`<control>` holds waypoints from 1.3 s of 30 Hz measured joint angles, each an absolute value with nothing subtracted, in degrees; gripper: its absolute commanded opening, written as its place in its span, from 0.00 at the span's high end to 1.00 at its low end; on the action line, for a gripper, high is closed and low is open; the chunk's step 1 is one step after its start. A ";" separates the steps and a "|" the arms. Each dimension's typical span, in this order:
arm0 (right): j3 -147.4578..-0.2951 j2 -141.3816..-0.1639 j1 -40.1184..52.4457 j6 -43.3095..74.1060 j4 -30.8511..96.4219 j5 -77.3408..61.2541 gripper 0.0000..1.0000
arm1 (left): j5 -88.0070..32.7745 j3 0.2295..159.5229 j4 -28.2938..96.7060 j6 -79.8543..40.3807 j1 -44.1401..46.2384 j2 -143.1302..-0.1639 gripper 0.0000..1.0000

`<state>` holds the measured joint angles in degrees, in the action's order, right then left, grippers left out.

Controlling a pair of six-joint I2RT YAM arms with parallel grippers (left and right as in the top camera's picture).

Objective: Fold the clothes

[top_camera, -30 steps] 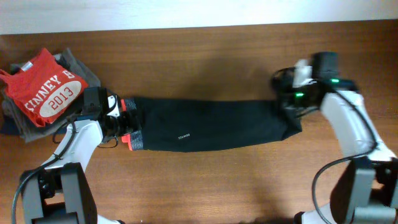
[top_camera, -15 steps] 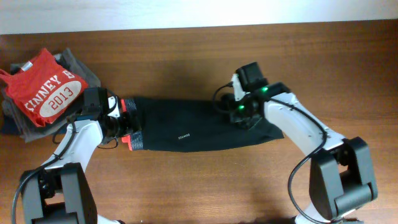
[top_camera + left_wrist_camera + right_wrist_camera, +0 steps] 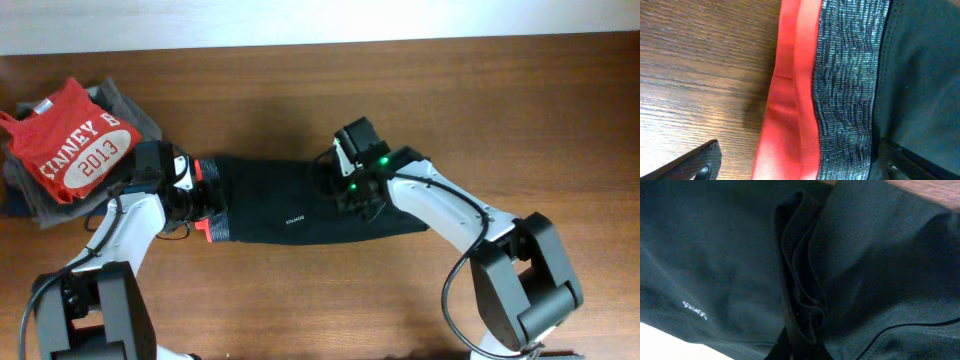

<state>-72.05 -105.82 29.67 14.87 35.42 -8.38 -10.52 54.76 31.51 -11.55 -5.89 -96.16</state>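
Note:
The clothes, black trousers [image 3: 280, 205], lie lengthwise across the wooden table, with the leg end doubled back over the middle. Their grey waistband [image 3: 850, 75] with its red-orange edge [image 3: 790, 100] points left. My left gripper [image 3: 205, 198] is open at that end. In the left wrist view the left gripper [image 3: 802, 170] straddles the waistband, one fingertip [image 3: 695, 165] over bare wood and the other over black fabric. My right gripper [image 3: 348, 192] hangs over the trousers' middle. Seen from the right wrist, the right gripper [image 3: 800, 347] is shut on a bunched fold of black cloth [image 3: 800, 280].
At the far left stands a pile of folded garments, topped by a red T-shirt [image 3: 75, 145] printed "2013" over grey pieces [image 3: 125, 105]. Bare wooden table [image 3: 400, 90] runs behind, in front of and to the right of the trousers. The table's back edge lies along the top.
My right gripper has travelled left from the table's right side to the trousers' middle, dragging the leg end over the rest. The left arm has stayed put.

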 measured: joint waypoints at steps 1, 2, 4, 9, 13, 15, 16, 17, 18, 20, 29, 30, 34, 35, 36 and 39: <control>-72.05 -105.82 29.82 14.90 35.40 -8.38 0.95 | -10.52 54.76 31.53 -11.57 -5.89 -96.16 0.01; -72.05 -105.82 30.06 14.98 35.40 -8.36 0.87 | -10.52 54.76 31.51 -11.55 -5.89 -96.16 0.01; -72.05 -105.82 30.33 15.31 35.40 -8.43 0.74 | -10.52 54.76 31.51 -11.55 -5.89 -96.16 0.01; -72.05 -105.82 30.48 13.45 35.48 -8.40 0.62 | -10.52 54.76 31.53 -11.55 -5.89 -96.16 0.01; -72.05 -105.71 30.28 12.64 35.73 -8.40 0.57 | -10.52 54.76 31.46 -11.55 -5.89 -96.16 0.01; -72.05 -105.36 30.04 11.99 36.12 -8.40 0.56 | -10.52 54.76 31.05 -11.55 -5.89 -96.16 0.01; -72.05 -104.97 29.85 11.68 36.36 -8.40 0.56 | -10.52 54.76 30.70 -11.57 -5.89 -96.16 0.01; -72.05 -104.44 29.58 11.60 36.67 -8.43 0.53 | -10.52 54.76 30.41 -11.55 -5.89 -96.16 0.01; -72.05 -103.94 29.28 11.53 36.82 -8.43 0.51 | -10.50 54.76 29.98 -11.55 -5.89 -96.16 0.01; -72.05 -102.78 28.47 11.25 37.04 -8.47 0.47 | -10.52 54.76 29.04 -11.55 -5.89 -96.16 0.01; -72.05 -101.67 27.38 10.79 37.43 -4.58 0.46 | -10.52 54.76 27.55 -11.55 -5.89 -96.16 0.01; -72.05 -101.67 27.22 11.03 37.34 -4.03 0.46 | -10.52 54.76 27.40 -11.57 -5.89 -96.16 0.01; -72.05 -101.67 26.50 11.84 37.47 -2.31 0.46 | -11.20 54.76 25.80 -11.55 -5.89 -96.16 0.01; -72.05 -101.67 26.35 11.86 37.65 -2.09 0.46 | -11.51 54.76 25.36 -11.57 -5.89 -96.16 0.01; -72.05 -101.67 26.33 11.97 37.78 -1.83 0.46 | -11.86 54.76 25.04 -11.55 -5.89 -96.20 0.01; -72.05 -101.67 26.33 12.05 38.61 -1.06 0.46 | -12.36 54.76 24.36 -11.55 -5.89 -97.30 0.01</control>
<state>-72.05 -101.67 26.33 12.05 38.61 -1.06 -12.36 54.76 24.36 -11.55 -5.89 -97.30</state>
